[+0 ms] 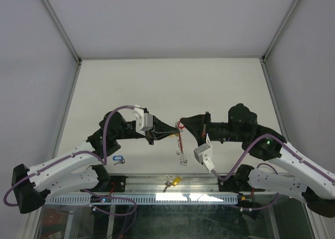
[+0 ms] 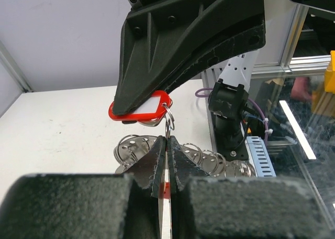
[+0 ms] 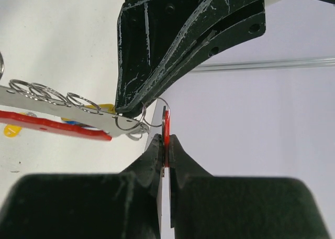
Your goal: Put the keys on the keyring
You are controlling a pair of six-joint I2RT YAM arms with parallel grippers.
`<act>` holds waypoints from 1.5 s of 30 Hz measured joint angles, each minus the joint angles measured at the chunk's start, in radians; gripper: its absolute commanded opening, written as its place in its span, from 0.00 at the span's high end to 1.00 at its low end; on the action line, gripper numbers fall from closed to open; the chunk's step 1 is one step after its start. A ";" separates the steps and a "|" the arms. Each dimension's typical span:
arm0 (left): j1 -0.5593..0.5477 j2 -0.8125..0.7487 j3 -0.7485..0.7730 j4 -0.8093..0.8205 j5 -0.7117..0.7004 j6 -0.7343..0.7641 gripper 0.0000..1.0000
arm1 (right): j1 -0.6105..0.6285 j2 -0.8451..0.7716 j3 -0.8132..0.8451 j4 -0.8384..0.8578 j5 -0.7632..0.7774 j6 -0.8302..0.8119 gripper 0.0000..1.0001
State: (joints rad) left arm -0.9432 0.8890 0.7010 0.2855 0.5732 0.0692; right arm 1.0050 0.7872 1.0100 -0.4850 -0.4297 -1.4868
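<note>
Both arms meet above the middle of the table. My left gripper (image 1: 168, 132) (image 2: 168, 139) is shut on the keyring (image 1: 180, 144), pinching its thin strip edge-on. The silver rings (image 2: 133, 149) fan out just beyond the fingertips. My right gripper (image 1: 181, 125) (image 3: 166, 137) is shut on a red-tagged key (image 3: 166, 125) (image 2: 140, 111), held edge-on right at the keyring's end. In the right wrist view the key's wire loop (image 3: 155, 113) overlaps the end ring (image 3: 127, 122) of the keyring's metal strip (image 3: 47, 104); I cannot tell whether they are linked. The red band (image 3: 52, 126) hangs below the strip.
A blue-tagged key (image 1: 118, 159) lies on the table near the left arm. A yellow-tagged key (image 1: 173, 182) rests on the metal rail at the near edge. White walls with aluminium posts (image 1: 57, 24) enclose the table.
</note>
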 measured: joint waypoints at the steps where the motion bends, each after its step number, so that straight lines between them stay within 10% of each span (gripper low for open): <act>1: 0.000 -0.002 0.000 0.000 -0.005 0.000 1.00 | 0.000 -0.003 0.000 -0.001 0.003 0.000 1.00; 33: 0.000 -0.037 0.012 -0.005 -0.056 -0.006 1.00 | 0.000 -0.090 -0.123 -0.019 0.097 0.076 1.00; 45: 0.000 -0.037 0.013 -0.009 -0.048 -0.010 0.52 | 0.000 -0.099 -0.124 0.032 0.111 0.097 1.00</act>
State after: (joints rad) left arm -0.9432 0.8520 0.7139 0.2768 0.5247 0.0589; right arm 1.0050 0.6884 0.8864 -0.4530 -0.3191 -1.3895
